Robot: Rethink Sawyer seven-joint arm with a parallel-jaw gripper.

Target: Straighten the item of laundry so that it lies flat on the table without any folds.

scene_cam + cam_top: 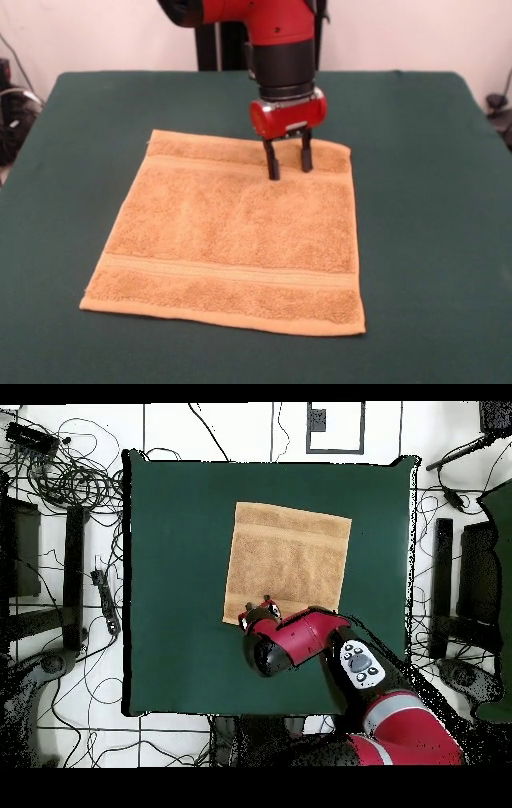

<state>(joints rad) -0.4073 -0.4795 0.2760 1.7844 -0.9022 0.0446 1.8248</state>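
Lying almost flat on table point(416, 120), towel point(232, 232): soft, light, limp. Gripper point(289, 166) spread, perhaps touching towel's far band; best pinched at corners.

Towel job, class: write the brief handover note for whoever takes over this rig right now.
Gripper: open, fingers pointing down at the towel's far band, near the robot; nothing held.
Towel: spread out on the green table, both woven bands showing, no folds visible.
Done: the towel looks flat.
Left: probably only lift the arm clear and check the far edge under the gripper, which the arm hides in the overhead view.
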